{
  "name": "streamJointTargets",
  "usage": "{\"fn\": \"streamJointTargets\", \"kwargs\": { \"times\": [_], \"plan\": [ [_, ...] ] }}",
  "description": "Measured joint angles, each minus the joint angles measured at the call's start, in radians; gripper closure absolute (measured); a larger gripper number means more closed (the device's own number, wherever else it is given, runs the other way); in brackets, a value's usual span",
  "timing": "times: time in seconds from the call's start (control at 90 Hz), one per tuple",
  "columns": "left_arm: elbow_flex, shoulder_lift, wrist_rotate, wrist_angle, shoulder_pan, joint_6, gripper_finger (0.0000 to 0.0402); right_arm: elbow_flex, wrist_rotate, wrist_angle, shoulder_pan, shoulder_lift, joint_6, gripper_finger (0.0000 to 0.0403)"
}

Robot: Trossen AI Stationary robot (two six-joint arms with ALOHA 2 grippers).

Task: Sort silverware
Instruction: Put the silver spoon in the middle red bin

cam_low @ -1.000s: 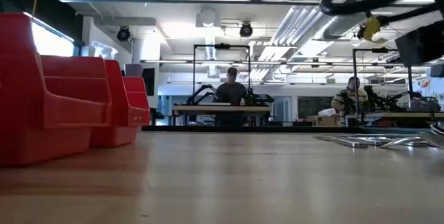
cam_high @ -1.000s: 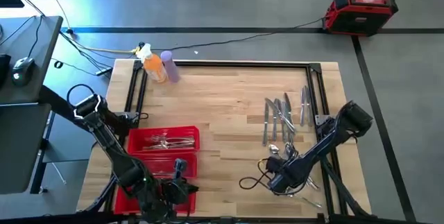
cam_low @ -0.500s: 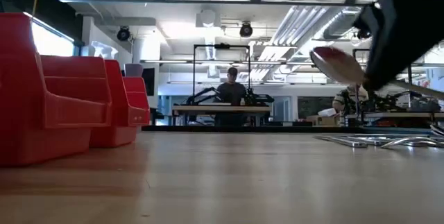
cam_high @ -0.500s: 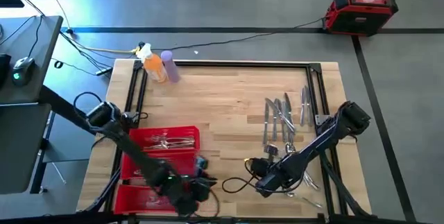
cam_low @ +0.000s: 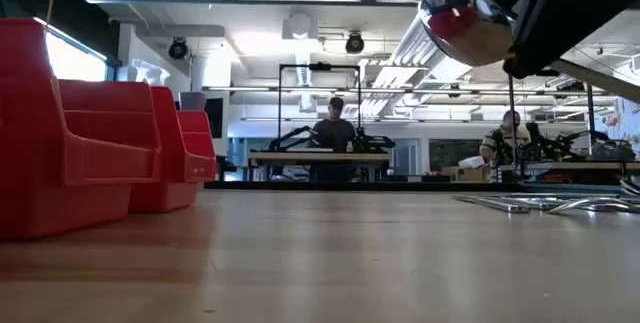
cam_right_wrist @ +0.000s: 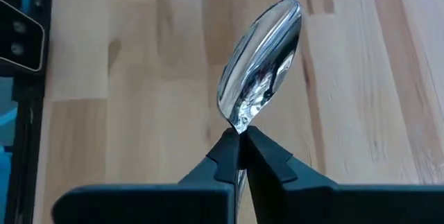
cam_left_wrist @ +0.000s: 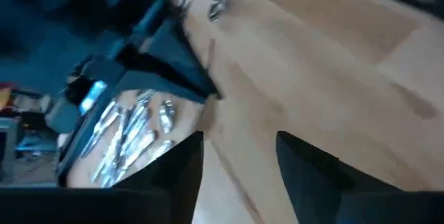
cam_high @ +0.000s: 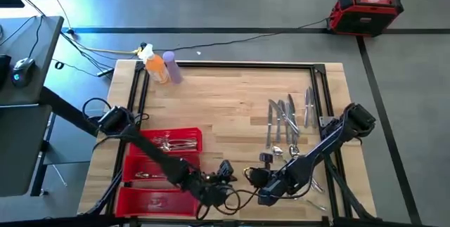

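My right gripper (cam_right_wrist: pixel 238 141) is shut on a shiny spoon (cam_right_wrist: pixel 262 61) above the table's near middle, also in the high view (cam_high: pixel 253 178). In the low view the spoon's bowl (cam_low: pixel 465 23) hangs high over the wood. My left gripper (cam_left_wrist: pixel 239 175) is open and empty, close to the left of the right one (cam_high: pixel 226 169). Loose silverware (cam_high: pixel 287 118) lies flat on the table at the right. The red tray (cam_high: pixel 195 137) at the near left has silverware (cam_high: pixel 169 143) in its far compartment. My right gripper pinches the spoon's neck (cam_right_wrist: pixel 238 128), just behind the bowl, between its two fingertips. The bowl sticks out ahead of the fingers; the handle is hidden behind them. The spoon is lifted clear of the table.
An orange bottle (cam_high: pixel 156 69) and a purple bottle (cam_high: pixel 172 67) stand at the far left corner. A black frame (cam_high: pixel 232 64) runs round the tabletop. More silverware (cam_high: pixel 313 185) lies under the right arm. Bare wood spans the middle (cam_high: pixel 225 107).
My left gripper has swung from over the red tray's near part toward the table's right, ending close to my right gripper. My right gripper has moved toward the table's left and up, carrying the spoon, which now hangs higher in the low view.
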Motion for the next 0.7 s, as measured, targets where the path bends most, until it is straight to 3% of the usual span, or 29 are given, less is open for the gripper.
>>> {"fn": "streamJointTargets", "kwargs": {
  "times": [0.433, 0.7],
  "plan": [
    [0.000, 0.000, 0.147, 0.031, 0.095, 0.080, 0.0230, 0.000, -0.002, 0.017, -0.005, -0.001, -0.026, 0.0403],
    [0.000, 0.000, 0.220, 0.043, 0.130, 0.055, 0.0258, 0.000, 0.000, 0.017, -0.005, -0.001, -0.026, 0.0403]
  ]
}}
